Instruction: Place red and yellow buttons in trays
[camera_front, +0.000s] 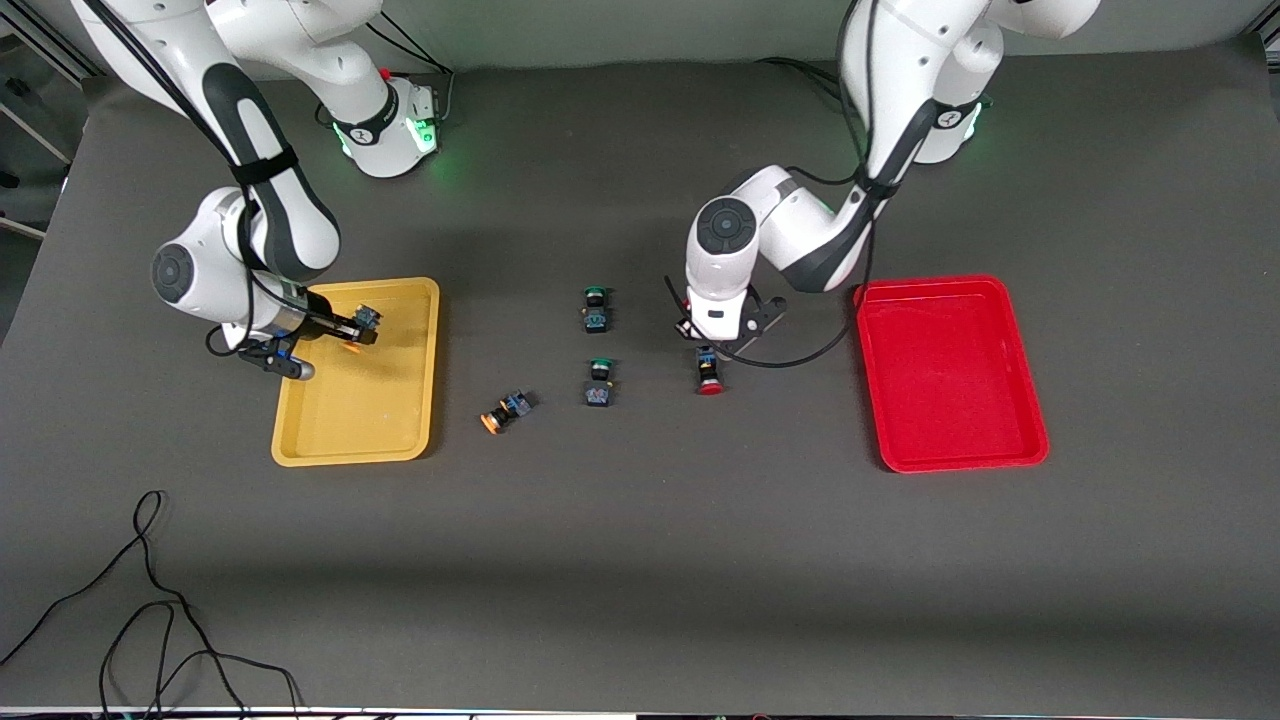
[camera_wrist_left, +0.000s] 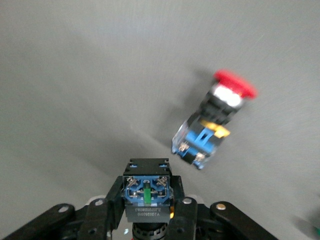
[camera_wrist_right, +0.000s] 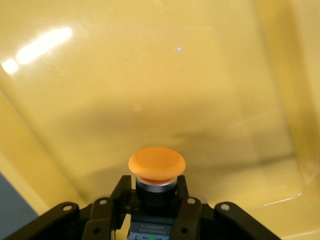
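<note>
Front view: the right gripper (camera_front: 345, 330) hangs over the yellow tray (camera_front: 300, 440), near the edge toward the robots, pinching a yellow button (camera_front: 362, 322). The left gripper (camera_front: 712, 335) sits mid-table, just above a red button (camera_front: 709, 378); the red tray (camera_front: 1020, 400) lies empty toward the left arm's end. A second yellow button (camera_front: 503, 411) and 2 green buttons (camera_front: 597, 345) lie between the trays.

Left wrist view: fingers (camera_wrist_left: 114, 200) clamp a button body, cap down; a loose red button (camera_wrist_left: 212, 122) lies beside it.

Right wrist view: fingers (camera_wrist_right: 120, 197) pinch the button with its cap (camera_wrist_right: 156, 162) pointing at the tray floor; release looks next.
</note>
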